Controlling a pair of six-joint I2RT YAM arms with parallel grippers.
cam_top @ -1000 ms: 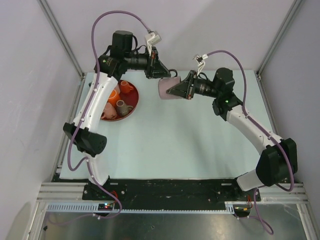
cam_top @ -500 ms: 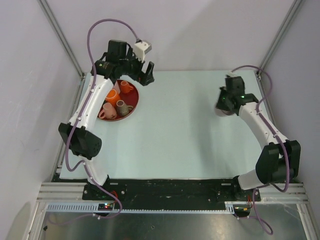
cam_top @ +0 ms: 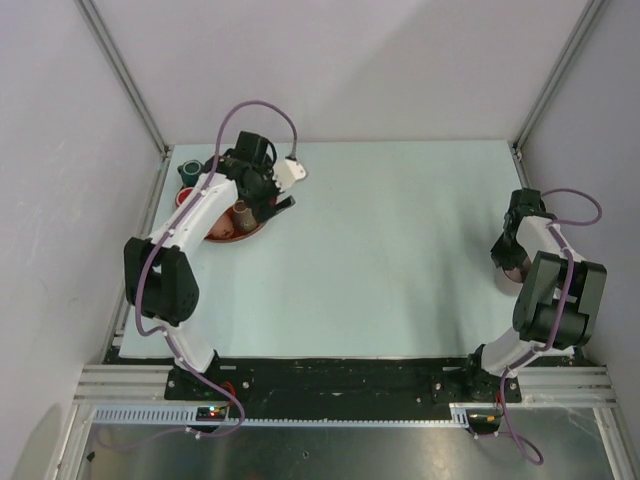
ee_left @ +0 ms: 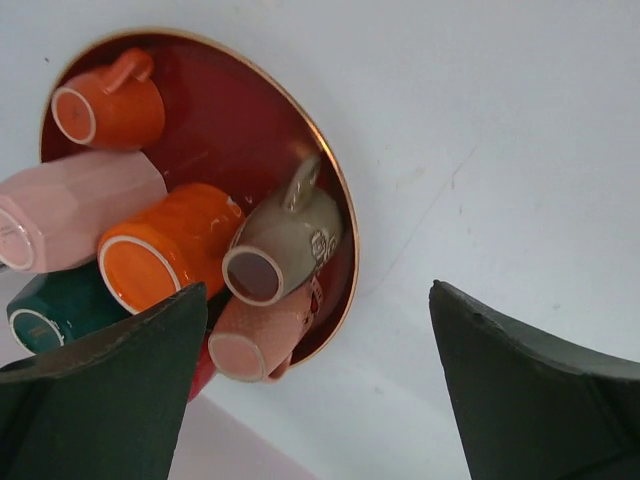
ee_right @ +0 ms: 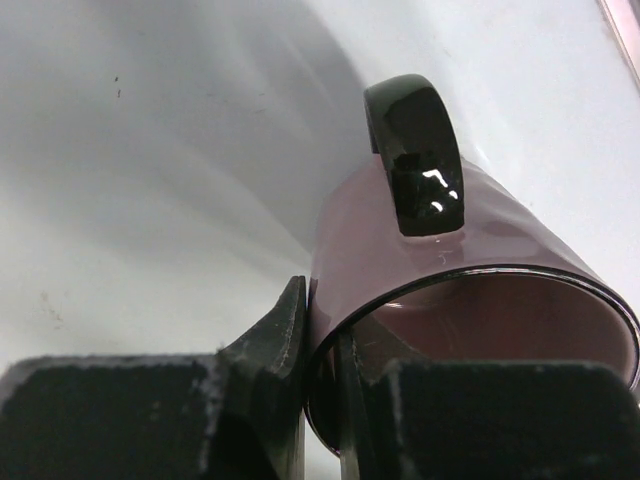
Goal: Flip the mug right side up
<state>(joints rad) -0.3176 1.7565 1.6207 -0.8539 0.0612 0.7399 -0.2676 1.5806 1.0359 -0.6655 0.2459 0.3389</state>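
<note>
Spanning the whole scene, the pale table (cam_top: 400, 250) is where the step in hand plays out. I judge that step to be the set-down of the mauve mug (ee_right: 350, 250) near the table's right edge.

Next in size is the round red tray (ee_left: 230, 120), at the far left of the table under the left arm. It holds seven cups crowded together, with their bases turned toward the wrist camera, so they seem to stand upside down:
- a pink faceted mug (ee_left: 80, 215)
- an orange cup (ee_left: 165, 250)
- a grey-brown mug (ee_left: 285, 245)
- a salmon cup (ee_left: 265, 340)
- a small orange mug (ee_left: 110, 105)
- a teal cup (ee_left: 50, 310), half hidden
- a red cup, mostly hidden

The mauve mug has a glossy black handle (ee_right: 415, 150), and its mouth faces up toward the wrist, so it looks righted or nearly so. I cannot tell whether its base touches the table.

The right claw (ee_right: 320, 340) pinches the mug's rim, with one finger inside the wall and one outside. The next move calls for the base to sit flat. Then the fingers should part and lift straight up, so the inner one does not catch the rim and tip the mug near the edge.

The left claw (ee_left: 315, 300) is spread wide and empty above the tray.
</note>
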